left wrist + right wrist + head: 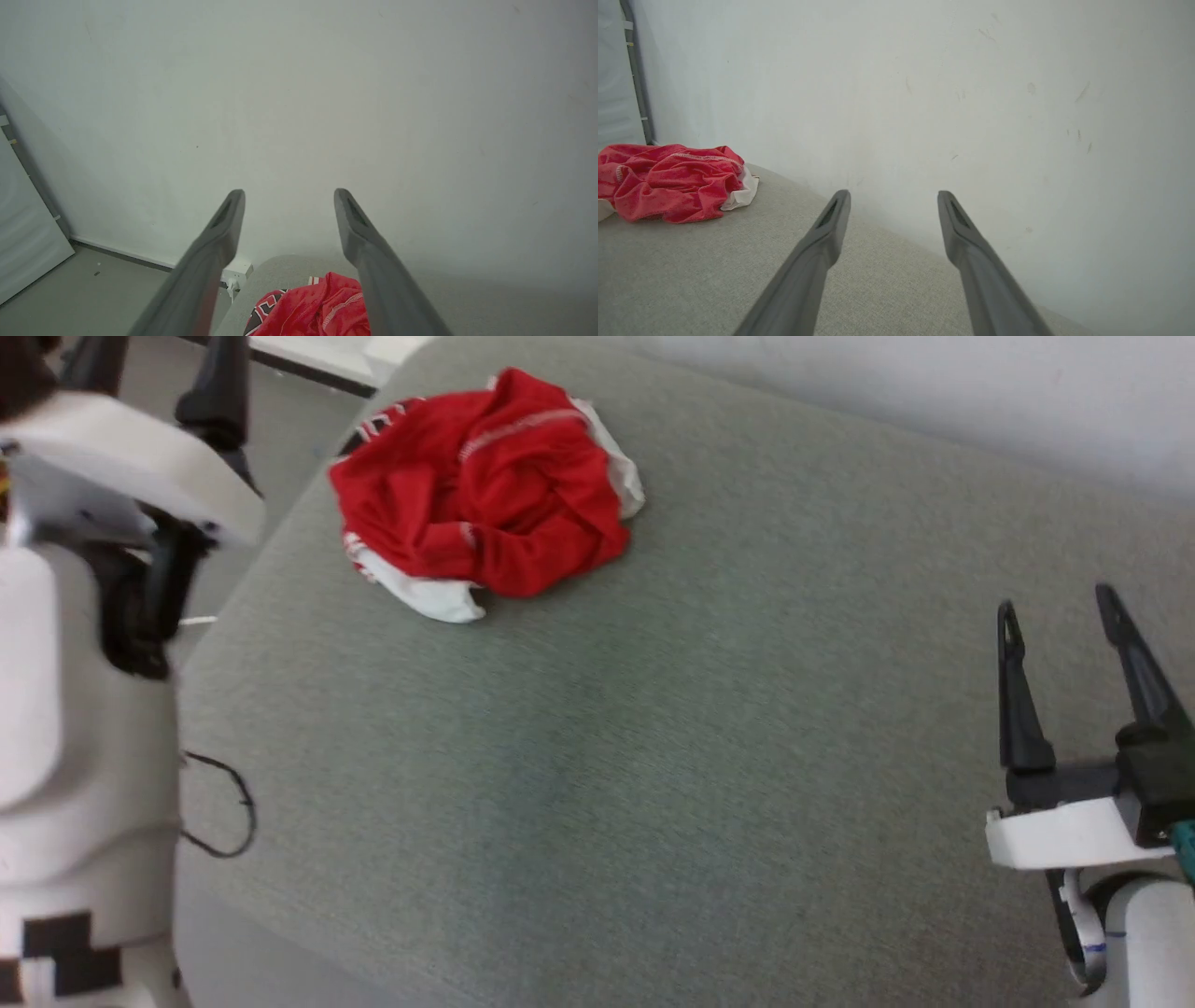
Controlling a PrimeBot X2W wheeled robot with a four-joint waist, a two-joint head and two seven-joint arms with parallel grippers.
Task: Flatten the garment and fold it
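Nothing done yet! The garment (481, 495) lay crumpled in a heap near the tabletop's (747, 756) far left corner, untouched. Left pincer (289, 198) and right pincer (1057, 602) both gaped wide, empty. Flattening and folding were all still to do.

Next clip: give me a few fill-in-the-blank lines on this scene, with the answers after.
The garment lies ___ on the grey surface, not yet flattened.
Its main colour is ___.
The right end effector stands ___ and holds nothing.
The garment sits toward the robot's ___ side.
Missing words: crumpled; red; open; left.
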